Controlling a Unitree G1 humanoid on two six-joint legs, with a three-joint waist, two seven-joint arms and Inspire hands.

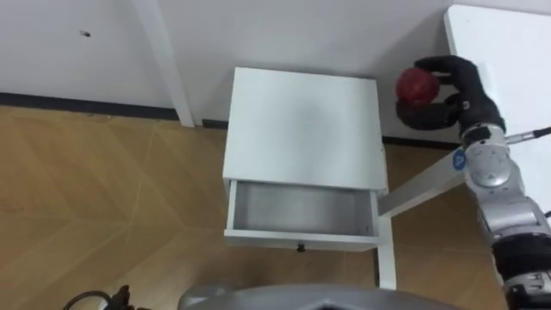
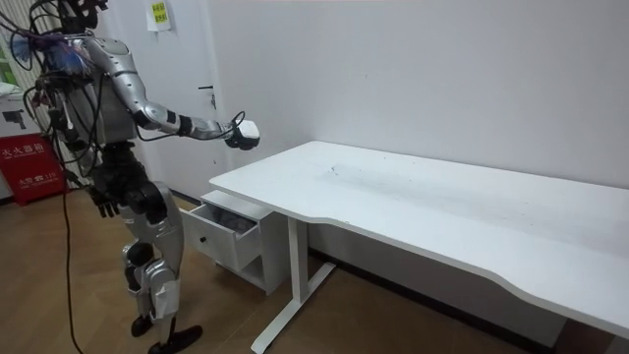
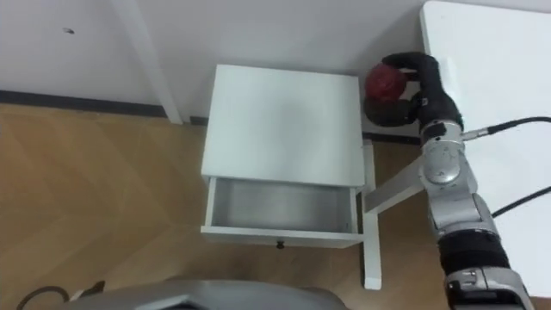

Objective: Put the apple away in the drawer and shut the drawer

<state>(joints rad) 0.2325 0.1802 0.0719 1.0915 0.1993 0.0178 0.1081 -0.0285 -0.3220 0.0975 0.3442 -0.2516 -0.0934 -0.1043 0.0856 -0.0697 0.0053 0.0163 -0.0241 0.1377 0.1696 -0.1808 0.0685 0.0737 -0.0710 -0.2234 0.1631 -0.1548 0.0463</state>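
A red apple [image 1: 417, 85] is clamped in the right robot hand [image 1: 461, 96], held in the air beside the bench [image 1: 508, 52] — not yet over the open, empty drawer [image 1: 301, 211]. The left robot hand [image 2: 102, 203] hangs low. Placing the apple and shutting the drawer are judged left to do.

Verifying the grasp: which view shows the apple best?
The left eye view: the red apple sits clearly exposed in the curled grip of the right hand, with fingers above and thumb below. The right eye view shows much the same. The room view is distant; there the hand covers the apple.
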